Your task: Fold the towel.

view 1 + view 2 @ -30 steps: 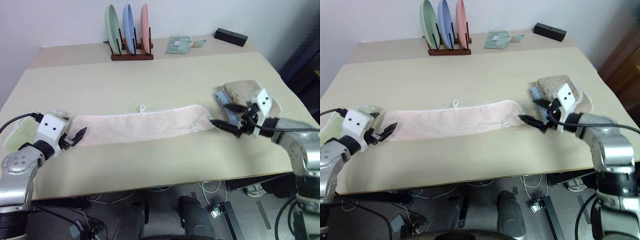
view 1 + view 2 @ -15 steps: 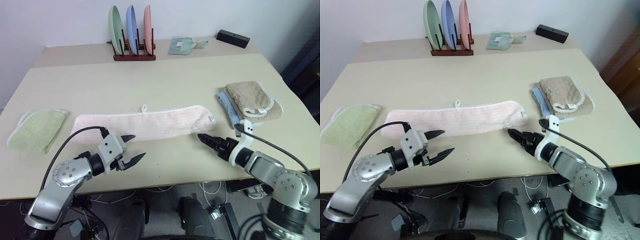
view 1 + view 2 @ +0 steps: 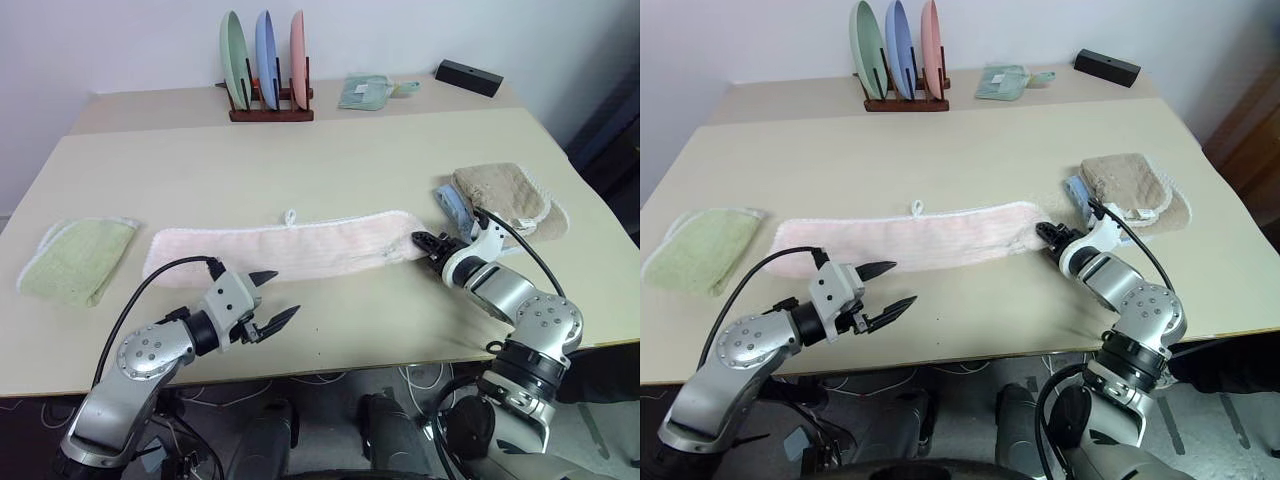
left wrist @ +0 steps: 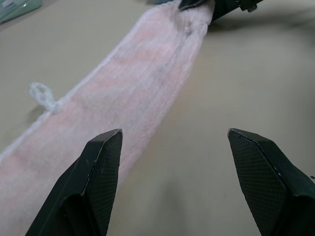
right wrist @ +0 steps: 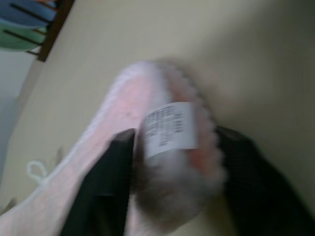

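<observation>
Right wrist view: towel (image 5: 147,147) tag (image 5: 170,129) between jaws.

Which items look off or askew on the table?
Nothing damaged or spilled. The pink towel lies in a slightly bowed strip, with the right tool at its bunched right end and the tag showing. The beige towel sits skewed on a blue cloth.

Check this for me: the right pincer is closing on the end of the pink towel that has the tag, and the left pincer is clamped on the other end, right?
Not quite. The left pincer is open over bare table, beside the towel, as the left wrist view shows. The right pincer is indeed around the tagged end.
</observation>
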`<state>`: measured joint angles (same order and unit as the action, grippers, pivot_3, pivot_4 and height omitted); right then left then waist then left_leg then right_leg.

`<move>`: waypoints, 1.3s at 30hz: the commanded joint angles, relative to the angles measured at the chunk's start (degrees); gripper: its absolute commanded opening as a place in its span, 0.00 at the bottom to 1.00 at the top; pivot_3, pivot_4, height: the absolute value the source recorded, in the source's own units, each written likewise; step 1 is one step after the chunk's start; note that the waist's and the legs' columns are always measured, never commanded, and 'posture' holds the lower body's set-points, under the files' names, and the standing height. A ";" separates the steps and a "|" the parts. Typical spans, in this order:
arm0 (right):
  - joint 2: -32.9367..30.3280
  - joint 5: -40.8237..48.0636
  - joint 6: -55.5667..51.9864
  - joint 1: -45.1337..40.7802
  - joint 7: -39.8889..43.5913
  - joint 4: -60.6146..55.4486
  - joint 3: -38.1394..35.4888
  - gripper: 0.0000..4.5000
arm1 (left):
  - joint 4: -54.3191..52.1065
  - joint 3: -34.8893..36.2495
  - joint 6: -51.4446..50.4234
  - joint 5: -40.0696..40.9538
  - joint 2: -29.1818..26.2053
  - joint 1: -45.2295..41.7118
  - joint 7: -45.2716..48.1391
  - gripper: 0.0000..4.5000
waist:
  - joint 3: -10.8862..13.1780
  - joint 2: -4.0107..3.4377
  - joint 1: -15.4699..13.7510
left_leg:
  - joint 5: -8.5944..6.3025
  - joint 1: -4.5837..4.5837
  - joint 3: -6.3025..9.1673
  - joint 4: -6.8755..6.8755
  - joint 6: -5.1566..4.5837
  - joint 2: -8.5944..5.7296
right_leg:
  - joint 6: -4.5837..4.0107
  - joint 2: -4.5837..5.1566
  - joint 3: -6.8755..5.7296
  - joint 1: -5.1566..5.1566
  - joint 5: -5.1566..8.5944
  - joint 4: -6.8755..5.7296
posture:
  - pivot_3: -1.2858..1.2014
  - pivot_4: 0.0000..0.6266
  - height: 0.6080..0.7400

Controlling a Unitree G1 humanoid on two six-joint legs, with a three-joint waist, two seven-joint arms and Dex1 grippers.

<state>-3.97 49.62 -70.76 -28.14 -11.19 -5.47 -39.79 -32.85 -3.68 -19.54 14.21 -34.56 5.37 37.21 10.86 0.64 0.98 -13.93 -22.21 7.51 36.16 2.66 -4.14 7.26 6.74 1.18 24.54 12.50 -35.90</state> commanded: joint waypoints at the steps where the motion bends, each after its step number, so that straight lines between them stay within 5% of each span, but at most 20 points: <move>1: -2.32 1.72 0.89 -0.18 -0.59 -3.44 -0.64 0.04 | -2.60 0.33 0.57 -0.28 0.38 0.66 -0.64 0.78 | 0.00 -0.01 0.08 | 0.00 0.00 -0.01 0.00 0.00 0.00 | 0.00 0.00 0.01 0.00 0.00 0.00 | 0.52 0.24 1.00; 12: -25.36 4.31 -2.91 1.83 11.41 -13.75 5.70 0.02 | 1.92 -2.21 2.01 -1.08 1.94 -3.28 0.61 0.78 | -0.01 -0.08 0.12 | -0.03 -0.05 -0.02 -0.01 -0.07 0.02 | 0.01 -0.01 -0.04 -0.03 0.01 0.13 | 0.52 0.24 1.00; 19: -41.14 -5.14 5.75 3.50 29.91 -26.82 35.42 0.02 | 4.86 -3.98 3.67 -2.44 2.82 -6.36 1.19 0.78 | -0.04 -0.16 -0.01 | -0.11 -0.06 -0.04 -0.02 -0.21 0.08 | 0.03 -0.06 -0.10 -0.06 0.02 0.31 | 0.52 0.24 1.00; 24: -34.00 -14.44 11.46 -0.12 30.06 -23.06 50.78 0.02 | 4.74 -4.03 3.68 -3.35 3.52 -6.41 0.24 0.78 | -0.03 -0.12 -0.18 | -0.11 -0.15 -0.04 0.04 -0.21 0.05 | 0.03 -0.02 -0.08 -0.09 -0.02 0.50 | 0.52 0.24 1.00; 35: -27.14 -23.91 16.80 -1.96 33.50 -15.50 56.36 0.02 | 2.12 -4.50 2.61 -4.19 4.26 -4.09 -1.71 0.78 | -0.04 -0.10 -0.31 | -0.11 -0.17 0.02 0.01 -0.20 0.01 | 0.04 -0.02 -0.08 -0.08 -0.04 0.58 | 0.52 0.24 1.00; 39: -26.66 -22.01 18.07 -0.69 36.83 -18.27 53.15 0.30 | 2.21 -4.37 2.57 -4.11 4.15 -3.97 -1.59 0.78 | -0.03 -0.10 -0.29 | -0.11 -0.17 0.03 0.00 -0.20 0.02 | 0.04 -0.03 -0.10 -0.08 -0.04 0.58 | 0.52 0.24 1.00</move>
<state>-30.75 26.26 -54.45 -28.51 23.92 -20.34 16.41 -28.43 -8.26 -17.19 10.47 -30.36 1.55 35.92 10.83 0.54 0.69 -14.04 -22.39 7.54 36.17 2.46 -4.13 7.30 6.71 1.09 24.46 12.46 -35.32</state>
